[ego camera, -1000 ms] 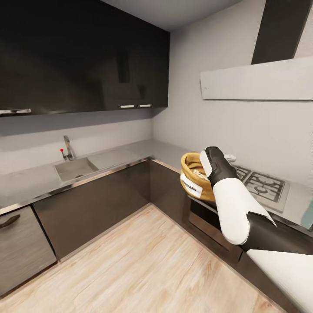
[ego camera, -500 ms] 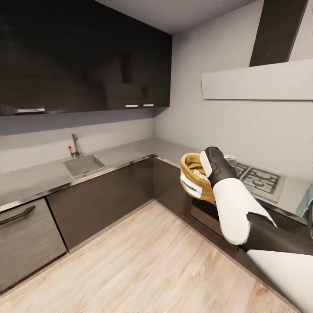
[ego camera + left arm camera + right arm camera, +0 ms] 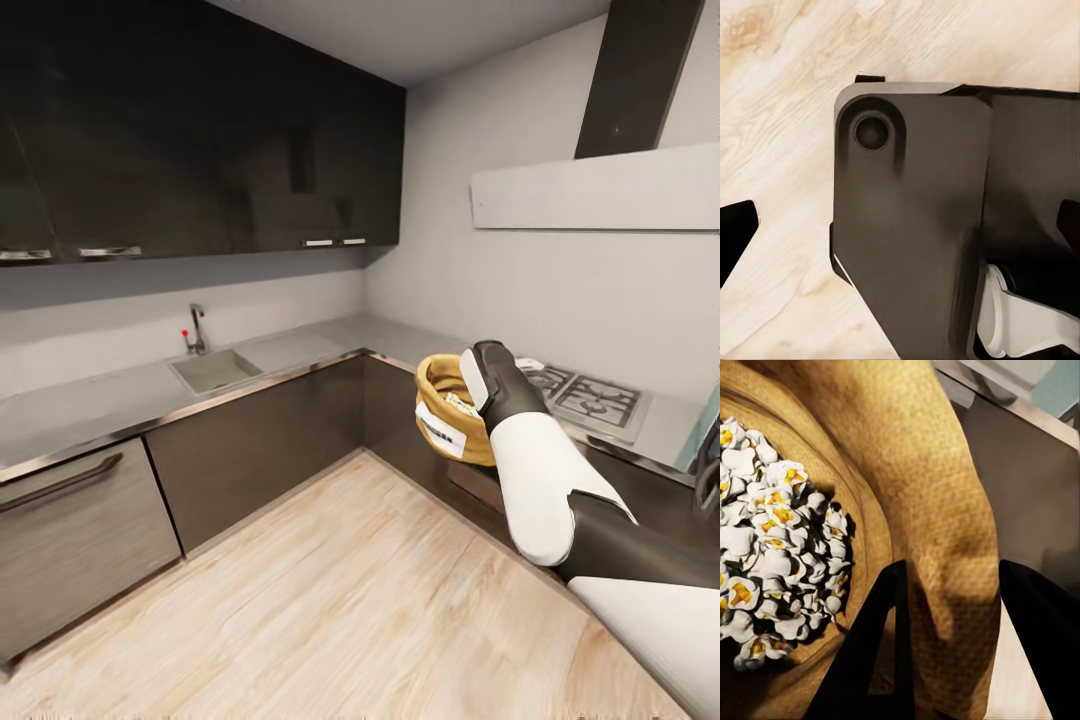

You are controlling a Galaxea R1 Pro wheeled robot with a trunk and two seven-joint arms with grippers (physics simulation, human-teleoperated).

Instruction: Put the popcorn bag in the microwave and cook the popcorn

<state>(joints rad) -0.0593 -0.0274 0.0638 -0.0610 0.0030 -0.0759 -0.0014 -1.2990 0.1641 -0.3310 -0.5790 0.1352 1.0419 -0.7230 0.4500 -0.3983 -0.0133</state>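
The right gripper [image 3: 945, 645] clamps the popcorn bag's [image 3: 445, 408] rolled rim (arm raised, forearm angled upward) above the floor [image 3: 330, 600].

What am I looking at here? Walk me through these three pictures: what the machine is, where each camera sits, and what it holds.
This is a simulated two-armed wheeled robot in a kitchen. The wide picture comes from a camera on its head. There the right gripper holds the popcorn bag in the air above the wood floor, in front of the grey countertop with its sink and gas hob. The right wrist camera looks along that gripper's dark fingers, which pinch the bag's wall; white popped kernels lie inside. The left wrist camera looks down past a dark part of the robot at the floor.
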